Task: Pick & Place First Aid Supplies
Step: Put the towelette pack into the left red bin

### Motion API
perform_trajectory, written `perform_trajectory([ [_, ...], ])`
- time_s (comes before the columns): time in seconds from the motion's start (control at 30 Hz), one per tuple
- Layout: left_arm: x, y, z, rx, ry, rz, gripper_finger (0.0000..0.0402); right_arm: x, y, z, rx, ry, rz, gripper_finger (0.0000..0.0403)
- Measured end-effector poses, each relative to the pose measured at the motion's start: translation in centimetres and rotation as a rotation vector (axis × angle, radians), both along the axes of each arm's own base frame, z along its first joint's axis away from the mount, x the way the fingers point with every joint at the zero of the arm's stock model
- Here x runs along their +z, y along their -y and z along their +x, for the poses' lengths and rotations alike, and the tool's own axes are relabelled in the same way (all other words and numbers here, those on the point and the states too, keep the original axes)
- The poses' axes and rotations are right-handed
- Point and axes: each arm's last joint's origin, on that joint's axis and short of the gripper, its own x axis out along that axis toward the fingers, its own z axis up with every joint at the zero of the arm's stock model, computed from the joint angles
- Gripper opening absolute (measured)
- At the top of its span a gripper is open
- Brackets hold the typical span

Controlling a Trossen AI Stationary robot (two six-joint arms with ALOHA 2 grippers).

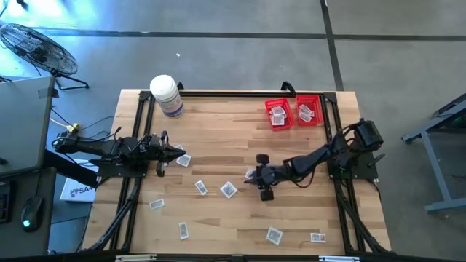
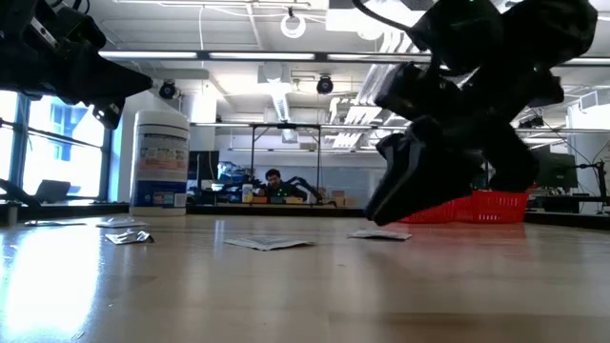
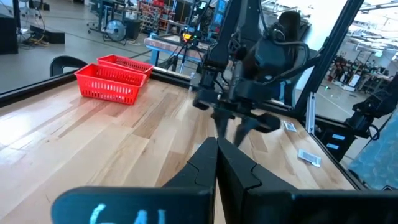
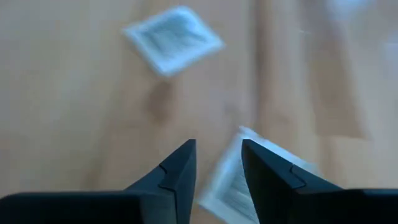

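while the table [image 1: 240, 218] spreads under us, we see the left gripper [image 1: 177, 151] clenched empty at nine o'clock. the right gripper [image 4: 217, 163] hangs at centre, fingers parted over a packet [image 4: 233, 186], not gripping it. other packets lie scattered from six to nine o'clock.

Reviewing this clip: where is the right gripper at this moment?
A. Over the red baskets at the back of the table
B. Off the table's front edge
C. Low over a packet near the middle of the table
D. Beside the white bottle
C. In the high view the right gripper sits mid-table, and its wrist view shows its parted fingers straddling a packet lying on the wood, far from the red baskets and the bottle.
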Motion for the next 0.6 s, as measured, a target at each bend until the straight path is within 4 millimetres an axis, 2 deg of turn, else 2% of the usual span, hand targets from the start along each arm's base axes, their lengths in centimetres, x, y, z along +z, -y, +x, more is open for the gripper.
perform_trajectory([
  [0.2, 0.0, 0.0, 0.0, 0.001, 0.001, 0.000, 0.0001, 0.5, 1.4, 0.2, -0.144, 0.033, -0.026, 0.0124],
  [0.43, 0.0, 0.0, 0.0, 0.001, 0.000, 0.000, 0.0001, 0.1, 4.5, 0.7, -0.092, -0.012, 0.102, 0.0124],
  [0.6, 0.0, 0.0, 0.0, 0.001, 0.001, 0.000, 0.0001, 0.0, 5.8, 0.8, -0.102, -0.015, 0.111, 0.0124],
])
